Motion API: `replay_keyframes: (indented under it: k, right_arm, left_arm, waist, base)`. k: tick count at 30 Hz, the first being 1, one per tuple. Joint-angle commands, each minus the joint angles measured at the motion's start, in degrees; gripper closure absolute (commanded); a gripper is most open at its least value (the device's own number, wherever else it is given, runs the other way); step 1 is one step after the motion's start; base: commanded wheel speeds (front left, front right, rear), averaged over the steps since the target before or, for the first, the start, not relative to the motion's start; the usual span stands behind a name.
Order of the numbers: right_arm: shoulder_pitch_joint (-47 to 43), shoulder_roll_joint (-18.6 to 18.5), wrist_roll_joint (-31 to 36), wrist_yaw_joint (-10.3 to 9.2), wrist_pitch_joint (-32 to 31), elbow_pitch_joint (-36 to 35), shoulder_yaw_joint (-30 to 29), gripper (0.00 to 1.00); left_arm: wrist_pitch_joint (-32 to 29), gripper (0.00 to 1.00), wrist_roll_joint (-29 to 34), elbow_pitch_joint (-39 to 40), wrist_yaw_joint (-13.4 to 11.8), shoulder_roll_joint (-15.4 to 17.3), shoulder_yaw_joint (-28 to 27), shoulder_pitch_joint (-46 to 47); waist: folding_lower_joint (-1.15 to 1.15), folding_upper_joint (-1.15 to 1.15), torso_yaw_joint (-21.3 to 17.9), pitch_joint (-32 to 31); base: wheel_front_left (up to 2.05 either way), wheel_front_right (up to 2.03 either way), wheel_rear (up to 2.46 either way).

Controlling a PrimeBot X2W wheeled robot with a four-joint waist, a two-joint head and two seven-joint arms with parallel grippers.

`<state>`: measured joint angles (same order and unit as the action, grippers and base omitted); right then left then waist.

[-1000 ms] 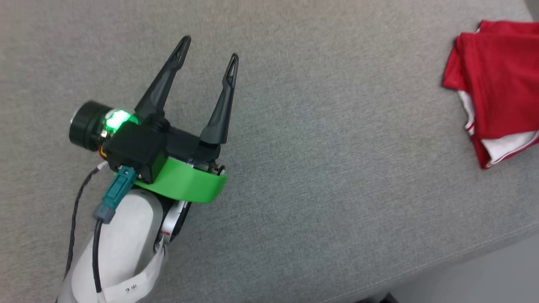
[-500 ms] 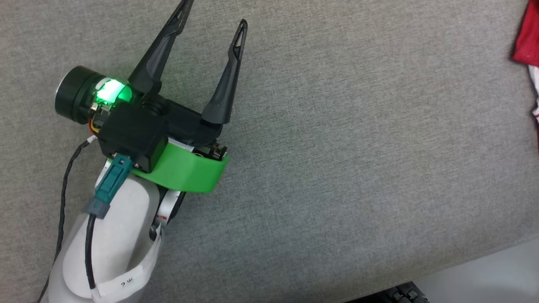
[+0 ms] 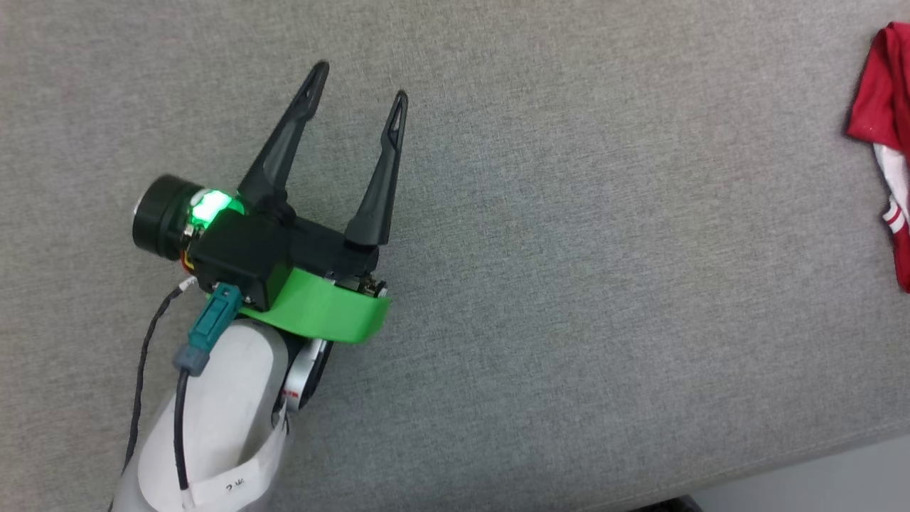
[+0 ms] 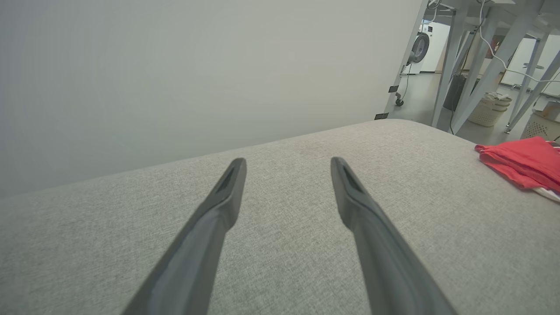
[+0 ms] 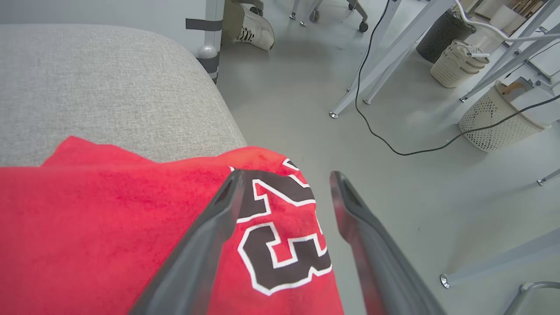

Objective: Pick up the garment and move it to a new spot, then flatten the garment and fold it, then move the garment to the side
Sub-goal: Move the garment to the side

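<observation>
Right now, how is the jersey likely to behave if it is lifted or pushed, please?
Probably floppy: the jersey lies in soft folds, so a lifted edge would likely droop and unfold. It looks like thin cloth, so likely light. Pushed, it may bunch rather than slide on the woven surface, and, lying by the edge, could slip off.

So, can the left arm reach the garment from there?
Doubtful: nothing lies between, but the open left gripper hovers far across the grey surface from the garment, folded at the right edge.
</observation>
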<state>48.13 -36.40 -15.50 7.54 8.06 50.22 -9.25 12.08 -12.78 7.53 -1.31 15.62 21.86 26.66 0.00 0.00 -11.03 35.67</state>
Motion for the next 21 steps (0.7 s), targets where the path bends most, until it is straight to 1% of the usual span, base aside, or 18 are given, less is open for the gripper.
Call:
replay_keyframes:
  k: [1,7,11,17,21]
  right_arm:
    - [-1.1,0.5,-0.7,-0.05,1.2,0.1,0.6,0.00]
    - [-7.4,2.1,-3.5,-0.05,5.2,-2.6,3.7,0.00]
    - [-12.8,4.8,-4.8,-0.05,6.4,-6.4,4.5,0.00]
    - [-21.8,10.6,-3.2,-0.05,6.8,-14.9,3.3,0.00]
    - [-28.3,16.7,-0.4,-0.05,6.6,-22.9,2.4,0.00]
  left_arm:
    - [0.5,0.00,-0.6,-0.9,-0.5,-0.5,-0.2,-1.6]
    - [1.2,0.00,-2.7,-4.7,-2.1,-1.3,-0.7,-7.5]
    - [1.6,0.00,-4.2,-6.8,-2.7,-1.6,-1.2,-10.9]
    - [2.2,0.00,-6.4,-9.7,-3.7,-2.2,-2.5,-15.4]
    - [2.5,0.00,-7.7,-11.3,-4.7,-2.7,-4.1,-18.4]
  waist:
    - [0.00,0.00,1.9,-6.0]
    - [0.00,0.00,3.5,-13.5]
    - [0.00,0.00,4.8,-17.5]
    - [0.00,0.00,7.0,-22.7]
    - [0.00,0.00,8.3,-25.8]
  base:
    - [0.00,0.00,0.00]
    - [0.00,0.00,0.00]
    - [0.00,0.00,0.00]
    - [0.00,0.00,0.00]
    - [0.00,0.00,0.00]
